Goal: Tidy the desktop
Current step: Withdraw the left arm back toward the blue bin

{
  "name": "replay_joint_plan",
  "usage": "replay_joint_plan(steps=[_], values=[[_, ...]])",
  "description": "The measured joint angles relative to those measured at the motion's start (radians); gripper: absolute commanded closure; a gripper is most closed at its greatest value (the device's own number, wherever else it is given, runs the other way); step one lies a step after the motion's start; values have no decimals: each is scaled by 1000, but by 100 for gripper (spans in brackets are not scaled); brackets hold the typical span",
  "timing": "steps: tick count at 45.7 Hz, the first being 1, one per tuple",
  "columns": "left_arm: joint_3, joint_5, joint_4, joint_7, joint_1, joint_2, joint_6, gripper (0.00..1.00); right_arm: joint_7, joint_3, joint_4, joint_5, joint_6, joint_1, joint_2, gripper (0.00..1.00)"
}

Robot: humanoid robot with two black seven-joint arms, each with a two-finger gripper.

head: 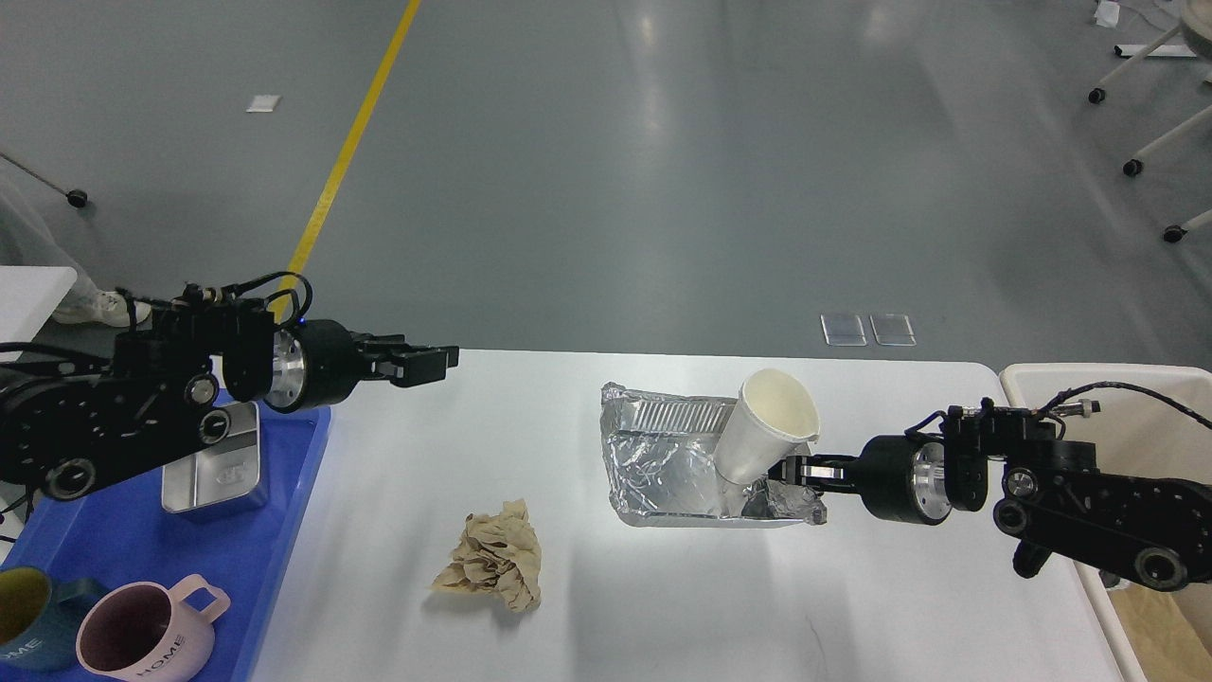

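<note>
The white desktop (663,616) has a crumpled foil tray (653,455) held up above its middle. A white paper cup (762,436) leans inside the tray, mouth up and tilted right. My right gripper (793,469) is shut on the tray's right rim, just below the cup. A crumpled brown paper ball (492,559) lies on the desktop, left of the tray. My left gripper (437,365) hovers empty over the desktop's far left edge, pointing right, jaws wide open.
A blue plastic tray (284,530) on the left holds a metal box (213,474), a pink mug (142,635) and a dark blue mug (24,620). A beige bin (1042,379) stands off the right end of the desktop.
</note>
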Motion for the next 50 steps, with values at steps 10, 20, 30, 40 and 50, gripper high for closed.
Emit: replay_joint_plan(steps=[10,20,30,40,50], values=[[-4,17,-247,-18,-27,259,-26,22,0,0,0,0,0,-2,1,100],[-11,17,-337,-110,-78,484,-146,21,0,0,-1,0,0,-5,9,100],[-26,17,-395,-174,-139,699,-251,21,0,-1,-1,0,0,-5,9,100],[-122,17,-419,-278,-262,899,-436,21,0,-2,-1,0,0,-5,6,100],[-178,16,-415,-292,-336,938,-575,21,0,-2,-1,-1,0,-2,12,100]])
